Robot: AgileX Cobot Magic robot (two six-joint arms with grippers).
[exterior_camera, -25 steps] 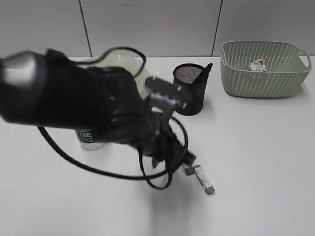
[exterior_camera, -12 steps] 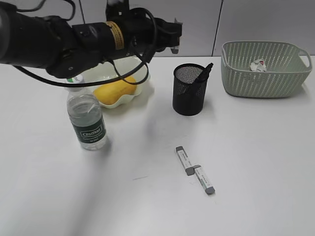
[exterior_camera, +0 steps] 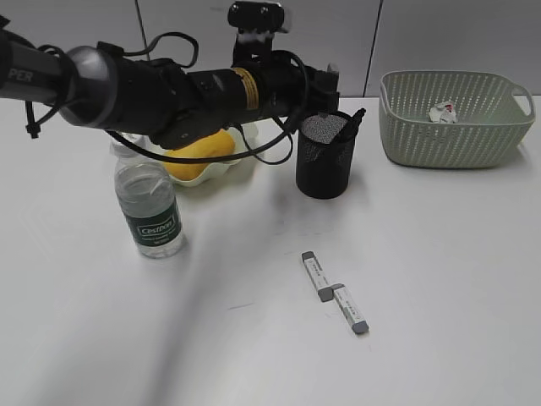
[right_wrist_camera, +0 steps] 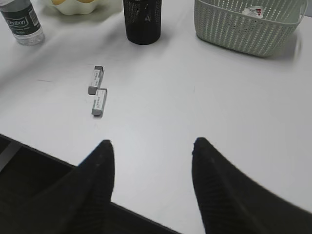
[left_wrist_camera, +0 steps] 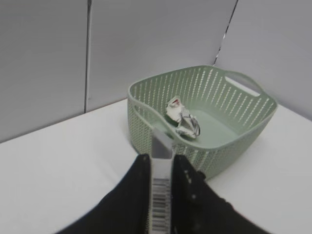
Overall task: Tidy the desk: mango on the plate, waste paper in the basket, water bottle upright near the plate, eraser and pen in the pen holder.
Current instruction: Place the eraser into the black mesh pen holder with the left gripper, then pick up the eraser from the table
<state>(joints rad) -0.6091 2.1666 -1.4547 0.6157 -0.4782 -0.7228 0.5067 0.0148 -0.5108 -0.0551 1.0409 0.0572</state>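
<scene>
Eraser step in hand. One white eraser (left_wrist_camera: 161, 204) with black stripes, pinched tight between the dark fingers of the left gripper (left_wrist_camera: 161, 163), low in the middle of the left wrist view. Behind it, in the middle of that view, the green basket (left_wrist_camera: 146, 112) with the waste paper (left_wrist_camera: 183, 119) inside.

In the outside view, left arm (exterior_camera: 169, 93) stretched from the upper left toward the middle, tip just above the black pen holder (exterior_camera: 324, 165). Pen (exterior_camera: 355, 118) already poking out at the holder's right rim. Two more erasers (exterior_camera: 317, 276) lying close together on the desk (exterior_camera: 439, 279), lower middle, well apart from the holder. Mango (exterior_camera: 199, 156) on the plate (exterior_camera: 241, 152), partly hidden behind the arm. Water bottle (exterior_camera: 150, 207) standing up just beside the plate, at the left.

Right gripper (right_wrist_camera: 152, 146) wide open, holding nothing, hanging over the near edge of the desk at the bottom of the right wrist view.

Next, most likely: line the eraser up over the holder's open top, go down a little, let go. Then back for the two on the desk. Careful not to bump the pen or tip the cup.
</scene>
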